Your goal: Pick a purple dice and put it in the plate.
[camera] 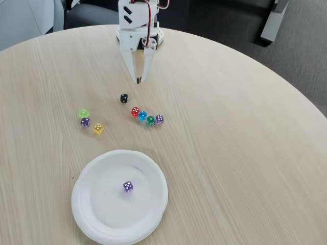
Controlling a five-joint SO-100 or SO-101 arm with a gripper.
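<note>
Pale wooden table (245, 127): purple dice (127, 187) already lies in the plate (89, 204), well below the closed, empty gripper (138, 80).

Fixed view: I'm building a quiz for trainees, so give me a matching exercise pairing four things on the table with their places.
Things:
1. purple dice
2. black die
3. yellow die
4. gripper

Places:
A. nearest the closed jaws
B. above the table, away from the plate
C. inside the plate
D. beside the green die and the dark purple die

Pairs: 1-C, 2-A, 3-D, 4-B
</note>
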